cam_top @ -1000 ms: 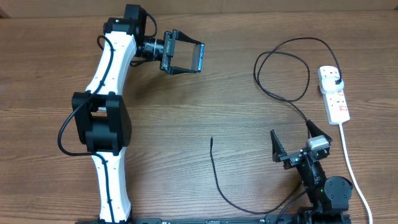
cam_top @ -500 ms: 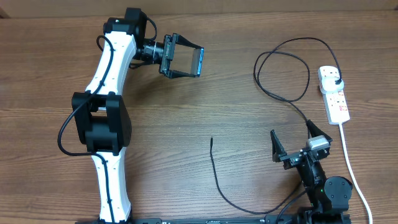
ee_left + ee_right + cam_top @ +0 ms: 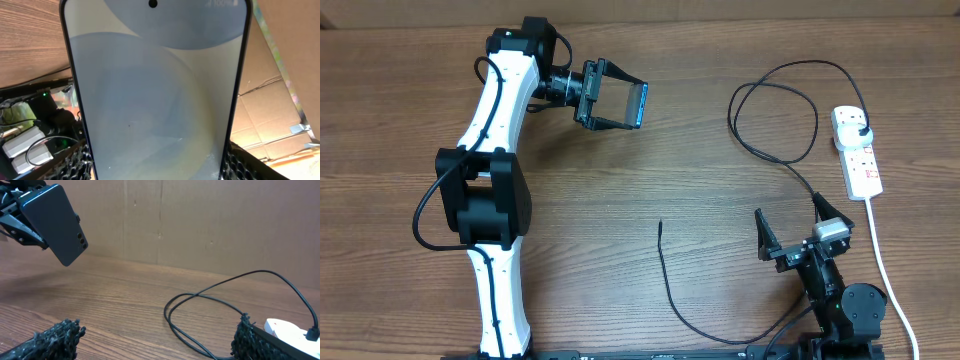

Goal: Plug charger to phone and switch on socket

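My left gripper (image 3: 638,103) is shut on the phone (image 3: 617,100) and holds it in the air over the back middle of the table. The pale blue screen of the phone (image 3: 155,85) fills the left wrist view, with a finger (image 3: 75,162) at each long edge. The right wrist view shows the phone's dark back (image 3: 55,222). The charger (image 3: 775,110) loops on the table; its plug head (image 3: 861,129) sits in the socket (image 3: 858,155) at the far right, and its free tip (image 3: 660,225) lies mid-table. My right gripper (image 3: 794,222) stands open near the front right, holding nothing.
A thick white cord (image 3: 882,265) runs from the socket toward the front edge, right of my right arm. The charger's loop (image 3: 210,300) lies just ahead of the right gripper (image 3: 152,345). A cardboard wall (image 3: 200,220) stands behind the table.
The left gripper, with the phone in it, has shifted slightly toward the table's front. The right arm and the charger have not moved.
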